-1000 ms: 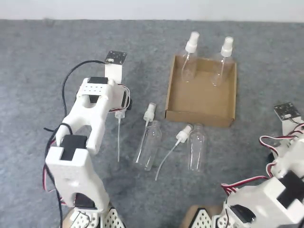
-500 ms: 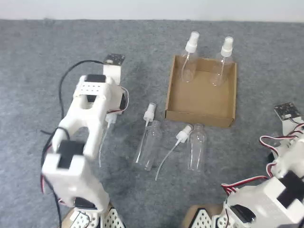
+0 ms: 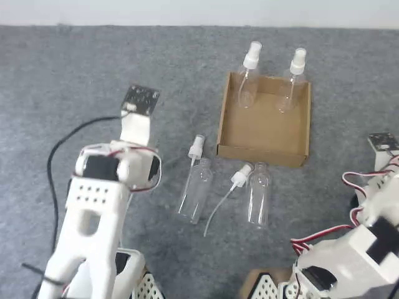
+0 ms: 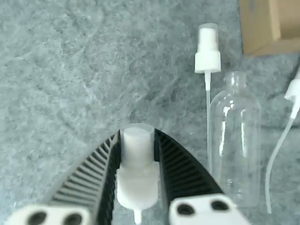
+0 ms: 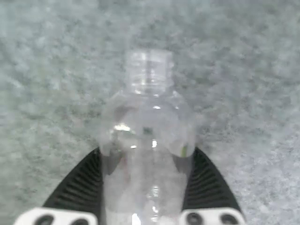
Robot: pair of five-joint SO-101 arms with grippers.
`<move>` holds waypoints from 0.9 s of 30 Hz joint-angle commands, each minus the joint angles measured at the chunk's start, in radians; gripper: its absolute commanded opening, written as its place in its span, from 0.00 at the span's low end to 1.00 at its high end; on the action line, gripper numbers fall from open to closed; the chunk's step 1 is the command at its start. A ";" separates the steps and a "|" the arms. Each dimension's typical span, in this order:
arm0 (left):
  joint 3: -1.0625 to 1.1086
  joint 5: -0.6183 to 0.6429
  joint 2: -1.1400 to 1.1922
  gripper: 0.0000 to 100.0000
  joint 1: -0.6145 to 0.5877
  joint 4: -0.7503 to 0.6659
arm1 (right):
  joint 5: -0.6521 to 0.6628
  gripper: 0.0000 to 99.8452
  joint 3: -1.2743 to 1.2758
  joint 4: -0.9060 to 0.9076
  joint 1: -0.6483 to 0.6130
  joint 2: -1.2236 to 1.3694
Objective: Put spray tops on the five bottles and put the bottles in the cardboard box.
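1. nearest, at the right corner of the grey worktop (image 3: 50, 75), the right arm (image 3: 368, 249) is drawn back. the right tool (image 5: 146, 154) is clenched on the body of a clear held bottle (image 5: 148, 122), with one ribbed finger on each side. the bottle's threaded neck is bare and points away from the wrist.
2. on the near left stands the left arm (image 3: 93, 212). the left tool (image 4: 136, 140) is grasping a white held spray top (image 4: 136, 164), pinched between both fingers with its head pointing away from the wrist.
3. farther out, about mid-worktop, the left lying bottle (image 3: 195, 190) rests on its side. it has no cap and its neck points toward the box. a first loose spray top (image 3: 196, 147) lies just beside that neck, and its thin tube runs along the bottle's left side.
4. to its right, a little apart, the right lying bottle (image 3: 258, 194) also rests on its side, uncapped, with its neck toward the box. a second loose spray top (image 3: 240, 175) lies just beside the neck, on the side facing the other bottle. its tube curves back toward the arms.
5. just beyond both necks is the cardboard box (image 3: 262, 154), open on top and shallow.
6. farthest, inside the box along its far wall, are two capped bottles that appear upright and stand apart from each other. these are the left capped bottle (image 3: 247, 84) and the right capped bottle (image 3: 290, 87), each with a white spray top on.
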 commanded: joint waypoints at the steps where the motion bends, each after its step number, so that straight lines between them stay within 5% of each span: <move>1: 0.051 -0.029 -0.126 0.01 -0.002 -0.015 | -0.075 0.18 -0.051 0.090 -0.074 0.001; 14: 0.148 -0.044 -0.135 0.01 0.005 -0.100 | -0.210 0.27 -0.336 0.311 -0.219 0.004; 27: 0.148 -0.044 -0.135 0.01 0.000 -0.104 | -0.041 0.27 -0.322 0.364 -0.194 0.013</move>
